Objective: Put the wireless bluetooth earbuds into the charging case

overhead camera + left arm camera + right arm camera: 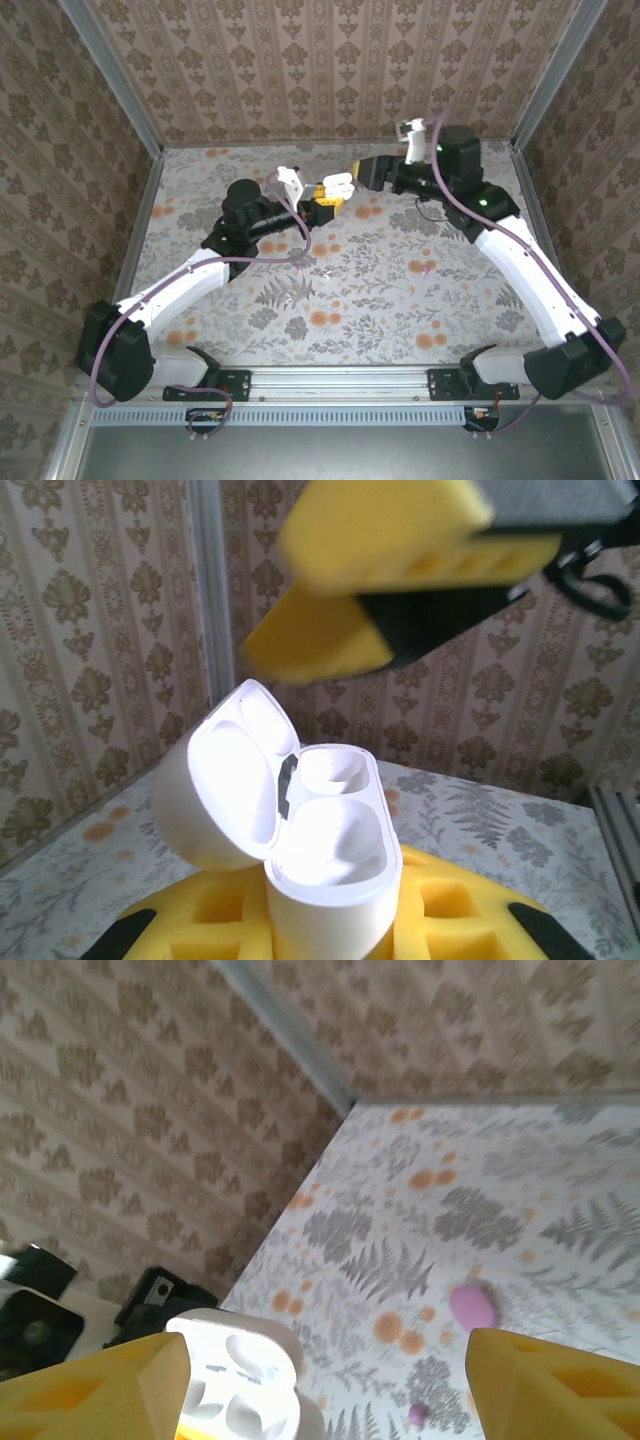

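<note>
One charging case [330,880]: glossy white, rounded; lid hinged open to the left; two wells, both bare.
Case position: upright between yellow foam pads [220,915], over the far middle of the floral table [350,300].
Left gripper [322,197]: pressed together on the case body.
Right gripper [325,1390]: spread wide, nothing between its yellow tips; the open case sits below, near its left tip.
Earbuds [472,1305]: two pink rounded pieces on the table, well apart from the case; one looks smaller [417,1415].
In the way: the right arm's fingers [380,540] hang just above the case mouth.
Hard to read: pink pieces blurred, shape unclear; case base hidden in foam.
</note>
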